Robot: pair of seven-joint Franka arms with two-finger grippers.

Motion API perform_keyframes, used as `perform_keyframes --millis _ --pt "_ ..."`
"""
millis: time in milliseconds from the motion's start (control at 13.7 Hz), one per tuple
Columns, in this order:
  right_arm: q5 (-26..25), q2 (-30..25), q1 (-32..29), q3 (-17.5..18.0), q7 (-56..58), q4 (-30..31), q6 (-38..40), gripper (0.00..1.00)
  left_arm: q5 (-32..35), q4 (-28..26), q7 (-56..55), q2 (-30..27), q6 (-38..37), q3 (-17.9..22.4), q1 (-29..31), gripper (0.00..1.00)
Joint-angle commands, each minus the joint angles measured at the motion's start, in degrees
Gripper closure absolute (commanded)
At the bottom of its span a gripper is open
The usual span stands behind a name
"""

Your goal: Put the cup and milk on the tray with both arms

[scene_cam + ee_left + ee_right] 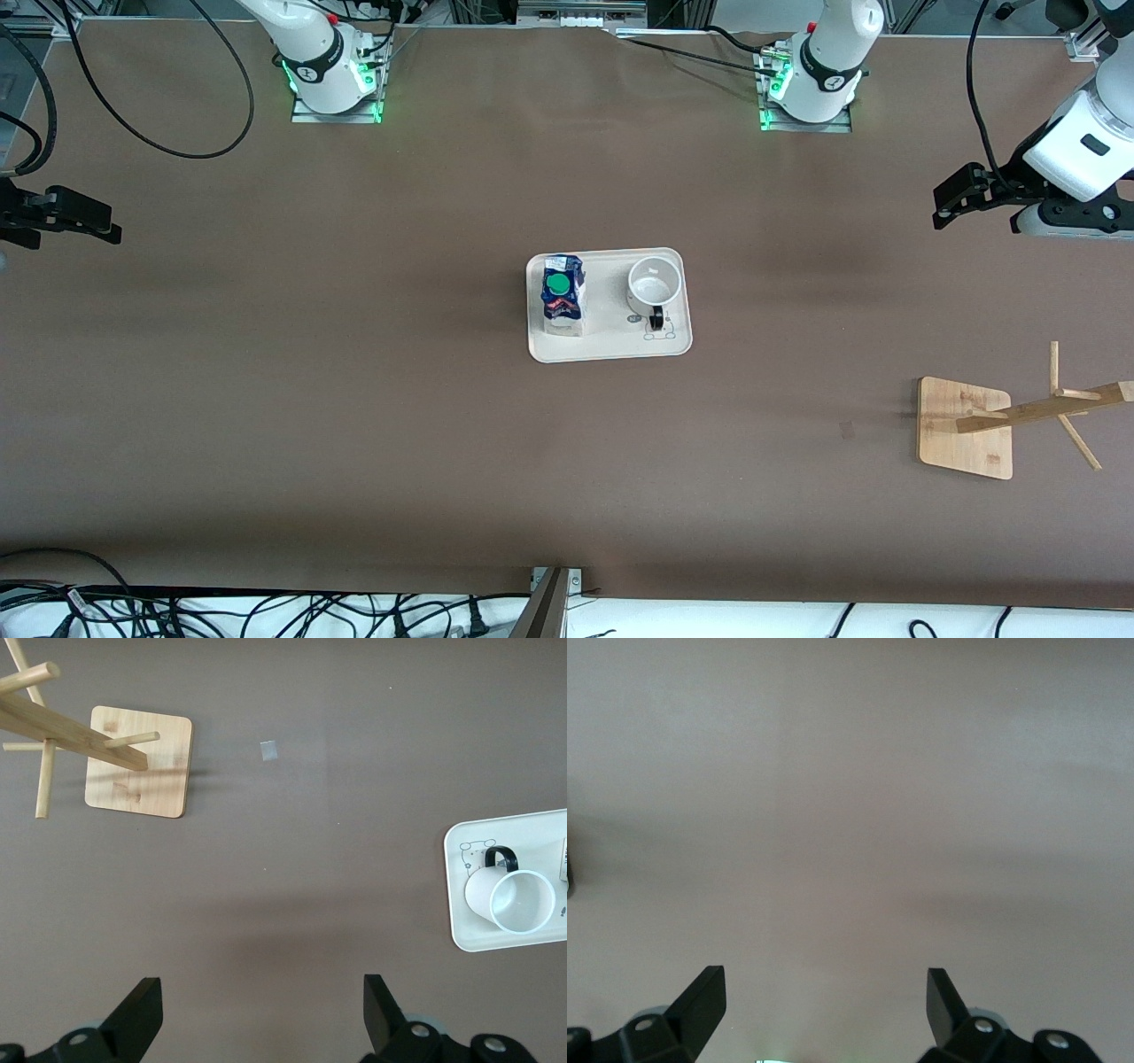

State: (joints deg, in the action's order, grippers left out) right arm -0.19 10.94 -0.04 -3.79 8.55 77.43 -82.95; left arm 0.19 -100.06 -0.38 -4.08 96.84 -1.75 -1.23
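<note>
While both arms wait at the table's ends, the tray point(609, 347) sits mid-table carrying everything: the milk point(563, 295) stands upright toward the right arm's end, and the cup point(654, 283) sits apart from it toward the left arm's end, mouth up, handle turned to the front camera. Over bare table, the left gripper point(261, 1014) hangs with fingers spread wide, holding nothing. Same story for the right gripper point(826, 1010), spread and empty. Nearer the front camera, toward the left arm's end, stands the wooden stand point(967, 428).
</note>
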Motion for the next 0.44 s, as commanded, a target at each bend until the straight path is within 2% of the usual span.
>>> perform_keyframes --millis 0,364 --pt "-0.3 0.0 0.3 0.2 -0.4 0.4 0.4 0.00 1.6 -0.7 0.5 -0.7 0.5 0.8 -1.7 0.00" --pt "-0.3 0.1 0.7 0.2 -0.2 0.4 -0.1 0.00 1.5 1.6 0.4 1.4 -1.6 0.3 -1.2 0.00"
